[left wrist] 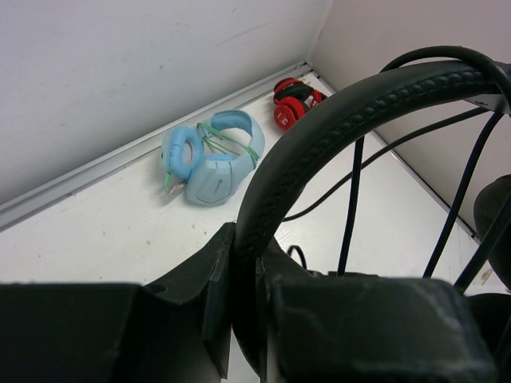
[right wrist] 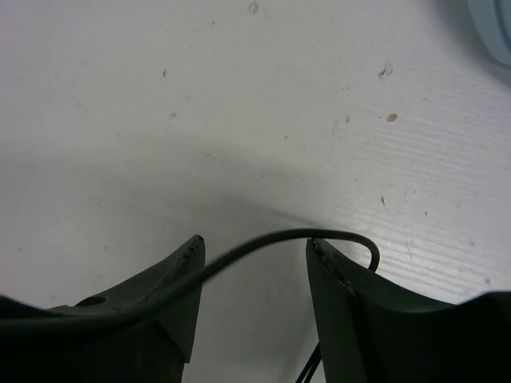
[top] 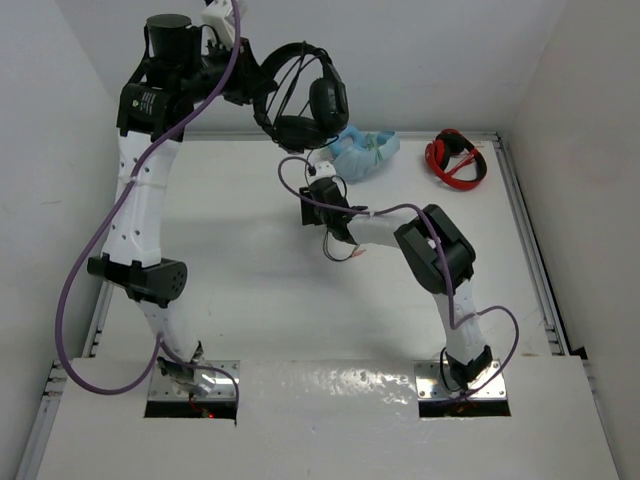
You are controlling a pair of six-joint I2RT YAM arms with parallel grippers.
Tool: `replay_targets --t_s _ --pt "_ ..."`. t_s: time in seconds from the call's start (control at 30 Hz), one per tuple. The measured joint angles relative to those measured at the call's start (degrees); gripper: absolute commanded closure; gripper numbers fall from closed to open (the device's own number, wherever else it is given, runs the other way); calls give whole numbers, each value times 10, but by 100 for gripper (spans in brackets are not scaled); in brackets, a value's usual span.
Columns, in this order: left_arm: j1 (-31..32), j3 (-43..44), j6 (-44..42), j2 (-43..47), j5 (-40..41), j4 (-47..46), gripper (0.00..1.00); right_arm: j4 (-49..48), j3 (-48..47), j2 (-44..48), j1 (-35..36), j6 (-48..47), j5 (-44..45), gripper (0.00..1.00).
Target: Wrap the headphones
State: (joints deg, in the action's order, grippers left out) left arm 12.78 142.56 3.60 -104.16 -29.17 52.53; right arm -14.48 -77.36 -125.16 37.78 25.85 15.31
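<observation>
White table (top: 230,270), L gripper (left wrist: 243,259) clamped on headphones (top: 328,98) band, R gripper (right wrist: 251,267) half-open, cable (right wrist: 263,242) across.

On the white table (top: 240,250), light-blue headphones (top: 365,152) lie left of red-and-black headphones (top: 456,158).

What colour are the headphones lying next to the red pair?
They are light-blue headphones, shown best in the left wrist view.

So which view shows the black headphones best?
Top external: it alone shows the whole black headphones, held up in the air. Left wrist shows mainly the headband clamped in the left gripper; right wrist shows only a stretch of cable inside the open right gripper.
</observation>
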Motion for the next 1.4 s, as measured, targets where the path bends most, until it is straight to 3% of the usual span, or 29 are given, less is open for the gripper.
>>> replay_targets --t_s 0.17,0.33,0.4,0.57,0.87,0.97,1.0,1.07,1.2,1.4 --pt "-2 4 2 -12 -2 0 100 2 10 47 8 3 22 45" --pt "-4 4 2 -17 -3 0 100 12 29 83 11 -7 36 63" --pt "-5 4 2 -19 -3 0 100 20 45 96 13 -12 45 63" --pt "-7 8 4 -24 -4 -1 100 57 83 125 17 -17 104 45" --pt "-8 11 8 -28 -5 -4 100 140 23 43 17 20 126 45" --pt "-10 11 9 -28 -5 -4 100 149 -7 12 17 37 119 63" --pt "-12 11 10 -28 -5 -4 100 154 -20 5 16 43 111 86" --pt "-15 11 13 -28 -5 -5 100 170 -45 -8 15 48 98 100" --pt "-31 9 29 -28 3 -12 100 178 -52 -9 10 37 65 100" --pt "-105 -16 89 -37 73 -78 100 150 48 58 22 -40 -44 100"
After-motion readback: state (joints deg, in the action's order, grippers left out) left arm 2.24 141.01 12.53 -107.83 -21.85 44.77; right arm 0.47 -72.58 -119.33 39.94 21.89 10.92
